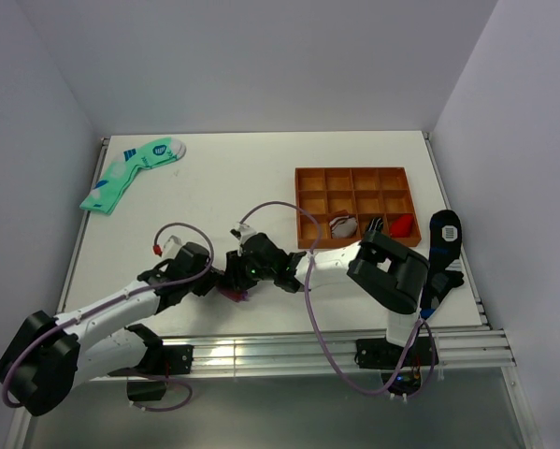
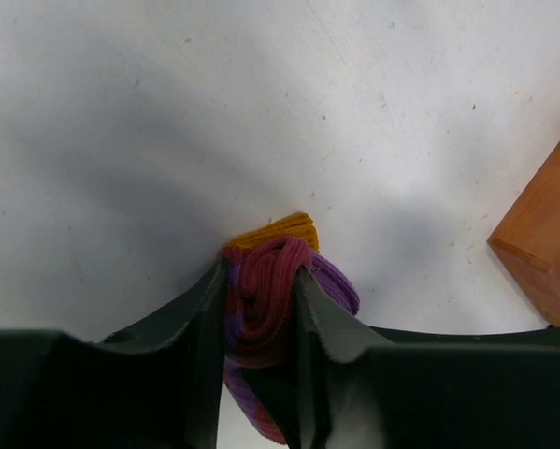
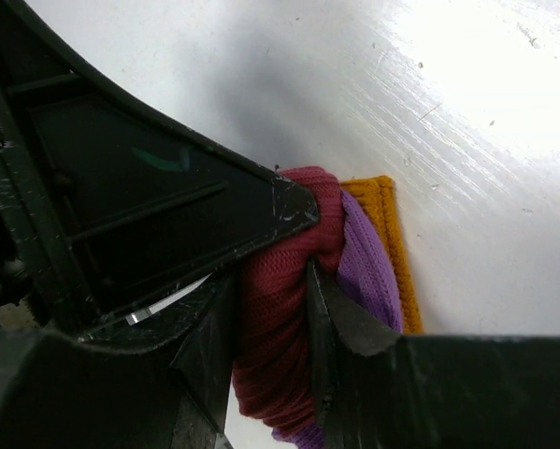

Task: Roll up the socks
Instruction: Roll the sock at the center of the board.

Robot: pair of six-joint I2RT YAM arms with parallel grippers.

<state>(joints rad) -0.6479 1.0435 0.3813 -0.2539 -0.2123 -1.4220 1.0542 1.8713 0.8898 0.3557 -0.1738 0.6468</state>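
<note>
The maroon, purple and mustard socks (image 1: 236,292) are a tight rolled bundle on the table near its front edge. In the left wrist view the bundle (image 2: 261,304) sits between my left fingers (image 2: 200,327), with the mustard cuff poking out beyond it. My left gripper (image 1: 225,279) is shut on the socks. In the right wrist view the maroon roll (image 3: 280,346) is pinched between my right fingers (image 3: 340,318), purple and mustard edges to the right. My right gripper (image 1: 247,277) is shut on the same bundle from the other side.
An orange wooden compartment tray (image 1: 354,185) with small items stands at the right; its corner shows in the left wrist view (image 2: 541,243). Mint-green socks (image 1: 130,173) lie at the back left. A black sock with a pale patch (image 1: 445,238) hangs at the right edge.
</note>
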